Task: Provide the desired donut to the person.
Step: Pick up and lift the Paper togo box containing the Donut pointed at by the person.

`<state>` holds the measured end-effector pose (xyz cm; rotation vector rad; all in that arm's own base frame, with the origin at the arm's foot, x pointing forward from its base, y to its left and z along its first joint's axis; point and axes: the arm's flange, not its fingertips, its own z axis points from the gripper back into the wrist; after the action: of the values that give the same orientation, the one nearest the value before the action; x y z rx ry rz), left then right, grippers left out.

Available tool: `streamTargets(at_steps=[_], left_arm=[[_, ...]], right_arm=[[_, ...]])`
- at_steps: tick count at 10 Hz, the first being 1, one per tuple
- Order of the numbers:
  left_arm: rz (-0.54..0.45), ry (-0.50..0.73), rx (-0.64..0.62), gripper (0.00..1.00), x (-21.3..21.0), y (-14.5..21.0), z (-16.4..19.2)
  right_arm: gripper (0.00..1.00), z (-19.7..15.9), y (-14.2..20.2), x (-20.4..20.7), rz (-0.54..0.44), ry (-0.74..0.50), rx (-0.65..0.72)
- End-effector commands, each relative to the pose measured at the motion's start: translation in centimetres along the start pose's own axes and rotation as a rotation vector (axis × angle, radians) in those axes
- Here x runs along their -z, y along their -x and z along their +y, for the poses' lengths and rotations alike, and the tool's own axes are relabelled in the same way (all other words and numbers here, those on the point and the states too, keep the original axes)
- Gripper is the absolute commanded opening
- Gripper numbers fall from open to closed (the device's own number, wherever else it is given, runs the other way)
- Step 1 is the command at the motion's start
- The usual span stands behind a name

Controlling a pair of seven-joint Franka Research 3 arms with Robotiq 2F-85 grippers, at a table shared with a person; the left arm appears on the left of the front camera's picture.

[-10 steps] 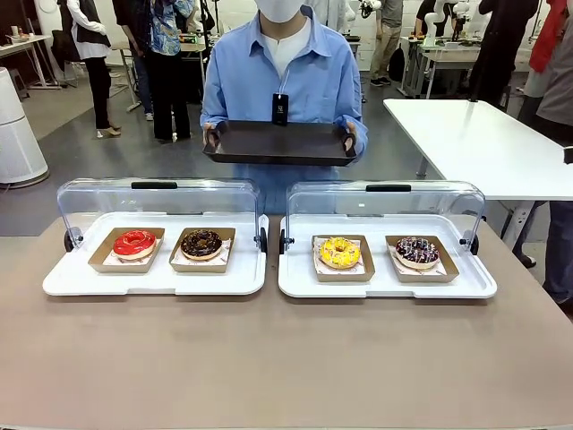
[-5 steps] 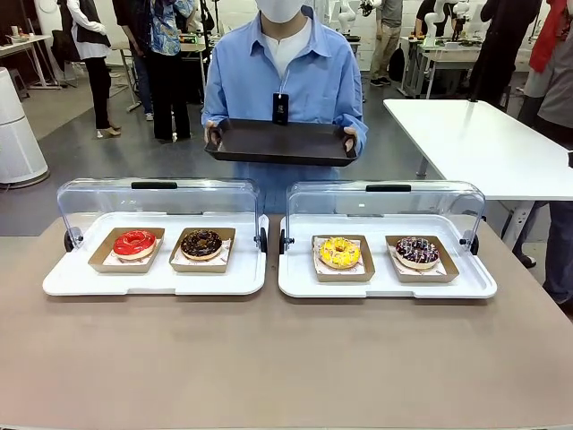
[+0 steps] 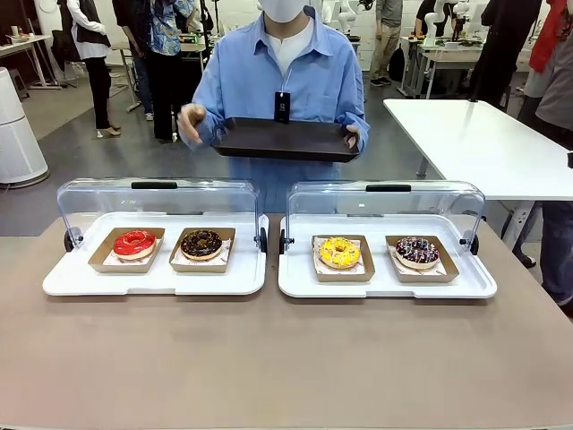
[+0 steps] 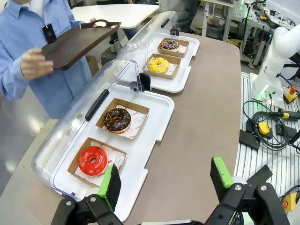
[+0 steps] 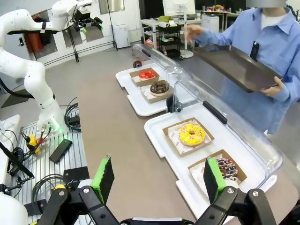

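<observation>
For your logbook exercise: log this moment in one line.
left gripper open, empty | right gripper open, empty | person holds dark tray | red donut, chocolate donut, yellow donut, sprinkled donut untouched

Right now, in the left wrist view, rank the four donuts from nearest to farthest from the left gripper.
From the left gripper:
1. red donut, near tray, closest end.
2. chocolate donut, same tray, farther along.
3. yellow donut, far tray, near end.
4. sprinkled donut, far tray's last spot.
</observation>
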<state>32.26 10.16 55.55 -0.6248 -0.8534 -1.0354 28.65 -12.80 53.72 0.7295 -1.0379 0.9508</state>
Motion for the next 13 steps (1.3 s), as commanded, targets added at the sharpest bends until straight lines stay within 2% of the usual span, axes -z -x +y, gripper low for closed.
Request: streamTargets(at_steps=[1,13], left_arm=[[-0.006,0.003,0.004,1.0,-0.08,0.01,0.01],[-0.006,0.003,0.004,1.0,-0.08,0.01,0.01]], right_arm=[[1.0,-0.49,-0.14,0.03,-0.03,-0.004,-0.017],[1.0,-0.49,-0.14,0.03,-0.03,-0.004,-0.017]])
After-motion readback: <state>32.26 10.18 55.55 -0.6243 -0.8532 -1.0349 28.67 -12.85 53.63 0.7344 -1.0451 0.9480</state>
